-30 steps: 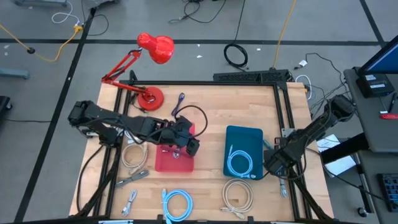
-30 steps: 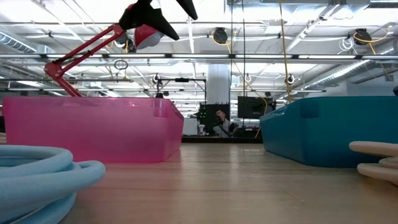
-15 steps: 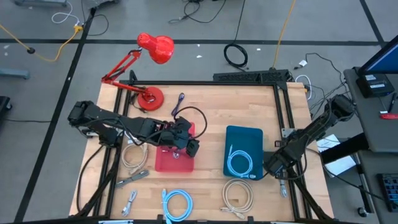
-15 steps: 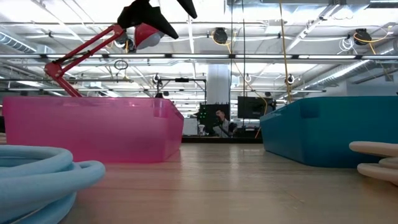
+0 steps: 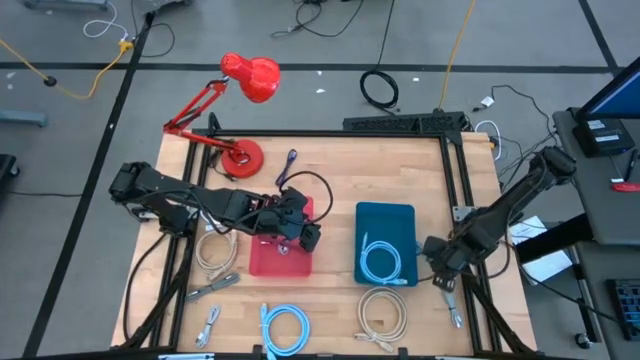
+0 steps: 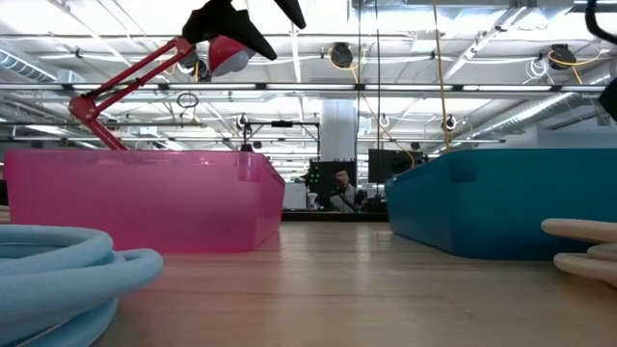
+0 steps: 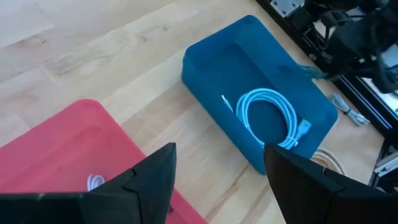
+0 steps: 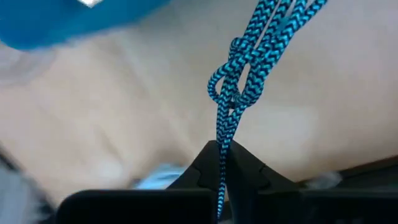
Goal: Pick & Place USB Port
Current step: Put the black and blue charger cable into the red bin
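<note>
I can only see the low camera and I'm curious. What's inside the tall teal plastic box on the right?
Observer: A coiled light-blue cable lies inside the teal plastic box.
Operator: Where is the right pincer?
Observer: The right pincer is beside that box's right wall, shut on a blue-and-black braided cord.
Operator: And the left one?
Observer: The left pincer hangs open over the pink plastic box.
</note>
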Controlling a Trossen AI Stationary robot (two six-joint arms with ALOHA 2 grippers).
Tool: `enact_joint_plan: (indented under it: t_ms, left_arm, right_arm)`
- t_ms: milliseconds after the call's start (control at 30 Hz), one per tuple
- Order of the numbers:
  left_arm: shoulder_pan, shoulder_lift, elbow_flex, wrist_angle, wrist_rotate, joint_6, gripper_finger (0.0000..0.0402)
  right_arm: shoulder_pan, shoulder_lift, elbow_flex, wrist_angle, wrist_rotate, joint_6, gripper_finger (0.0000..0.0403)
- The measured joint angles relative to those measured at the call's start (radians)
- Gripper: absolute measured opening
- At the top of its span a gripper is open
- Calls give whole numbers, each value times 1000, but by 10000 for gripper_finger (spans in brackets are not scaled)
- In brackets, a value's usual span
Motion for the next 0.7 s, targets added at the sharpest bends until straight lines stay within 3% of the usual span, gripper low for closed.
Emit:
enact_joint_plan:
  t_ms: [333, 700]
  left_arm:
    - [0, 0, 0, 11, -8, 11, 246]
    - [10, 0, 0, 19, -10, 31, 246]
  right_arm:
    - [0, -90, 64, -21, 95, 388, 1]
    - [-66, -89, 272, -107, 357, 377, 0]
